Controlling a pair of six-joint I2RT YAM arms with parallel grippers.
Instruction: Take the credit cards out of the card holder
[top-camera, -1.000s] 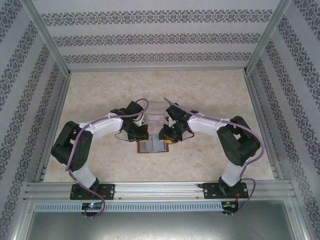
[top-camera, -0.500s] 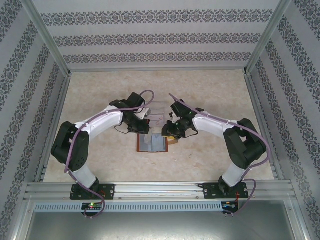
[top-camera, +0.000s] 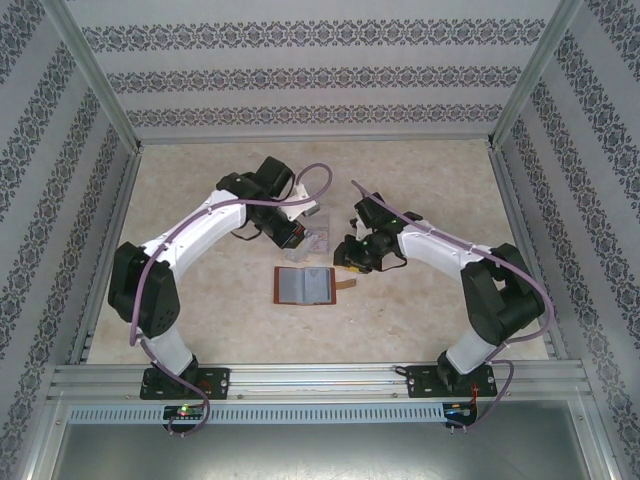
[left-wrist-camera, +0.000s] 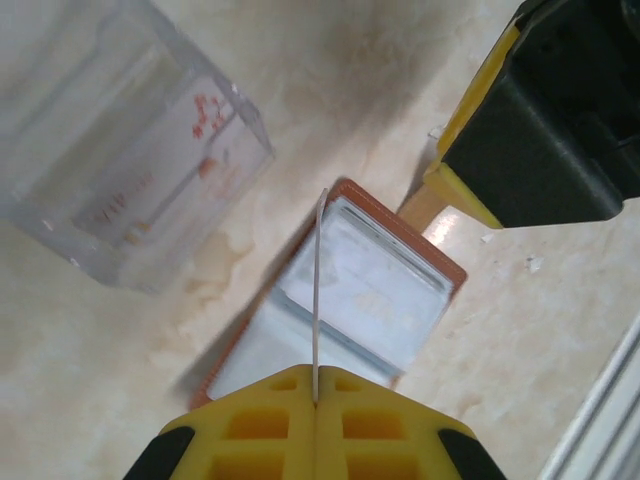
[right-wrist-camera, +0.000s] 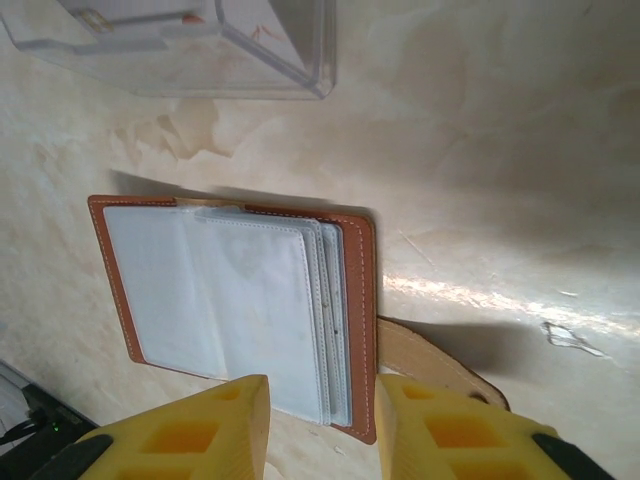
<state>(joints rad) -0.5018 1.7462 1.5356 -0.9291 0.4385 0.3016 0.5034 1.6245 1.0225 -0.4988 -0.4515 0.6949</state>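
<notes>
Credit card (left-wrist-camera: 318, 290), seen edge-on, is pinched in the clenched left end effector (left-wrist-camera: 316, 400), above the open card holder (left-wrist-camera: 370, 300) lying flat on the desk (left-wrist-camera: 380, 90) near a clear tray (left-wrist-camera: 120, 170). Right end effector (right-wrist-camera: 320, 392) hangs half-parted and empty over the holder's edge.

The clear tray (left-wrist-camera: 120, 170) ran off the top and left edges of the left wrist view, its red print blurred. The credit card (left-wrist-camera: 318, 290) pinched in the left gripper (left-wrist-camera: 316, 398) showed edge-on, its face unseen. The right gripper (right-wrist-camera: 322, 400) covered part of the card holder's (right-wrist-camera: 240, 300) closing tab (right-wrist-camera: 425, 360).
</notes>
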